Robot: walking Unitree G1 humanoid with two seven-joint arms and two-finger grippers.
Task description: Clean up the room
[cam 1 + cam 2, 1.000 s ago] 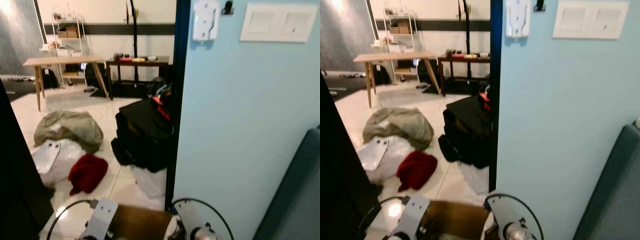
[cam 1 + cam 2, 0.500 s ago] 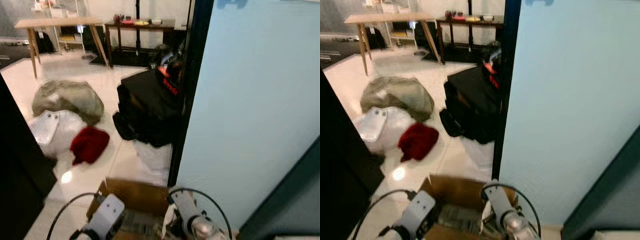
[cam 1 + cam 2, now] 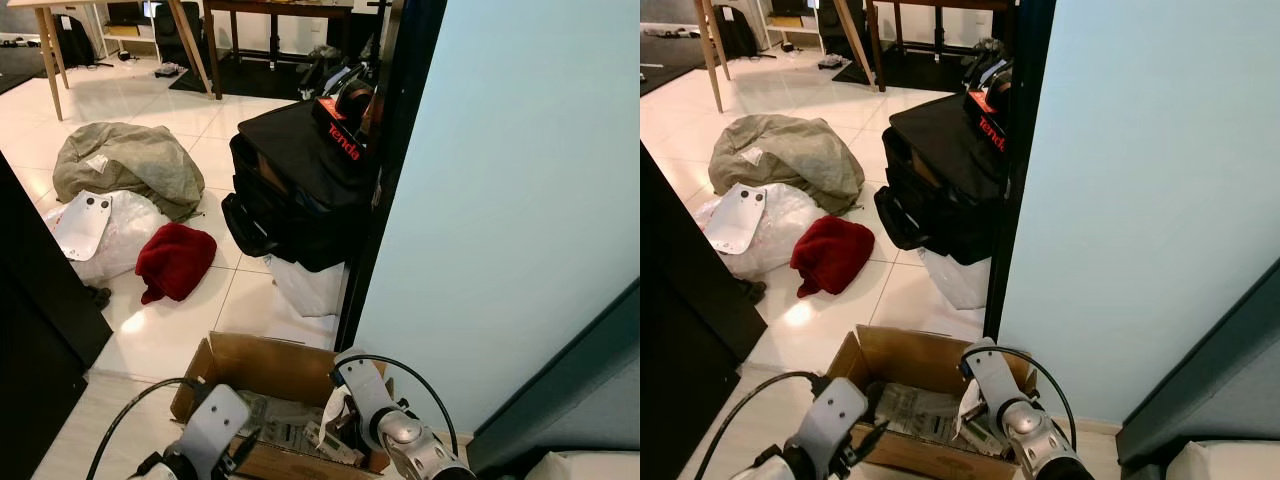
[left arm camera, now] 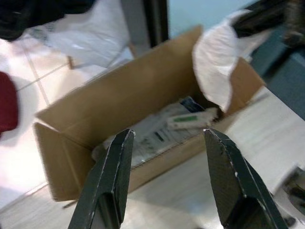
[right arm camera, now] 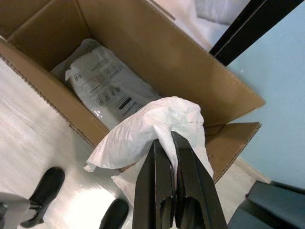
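- While the robot stands at the corner of a pale blue wall (image 3: 520,180), the left eye view shows an open cardboard box (image 3: 262,366) on the floor just before it, with printed plastic packets (image 3: 290,432) lying inside.
- In the same view the right gripper (image 3: 345,425) hangs over the right end of the box and carries a crumpled white tissue (image 3: 331,410); the left gripper (image 3: 240,452) is at the near left edge of the box.
- Farther away on the tiles lie a red cloth (image 3: 175,260), a white plastic bag (image 3: 105,232), an olive bundle (image 3: 128,165) and a black bag (image 3: 300,190); these are not yet picked up.
- The right eye view gives the same scene, with the tissue between the right arm and the inner wall of the box.
- In the left wrist view the two fingers (image 4: 107,186) of the left gripper stand well apart with nothing between them, and they look toward the long near wall of the box.
- In the right wrist view the fingers (image 5: 162,186) of the right gripper are pressed together on a fold of the tissue, which hangs down from them.
- The relation that matters: the tissue hangs at the right end of the box, above its rim, partly over the opening and partly toward the outside. It seems that a small move toward the middle is needed before the release; otherwise the tissue could fall on the floor.
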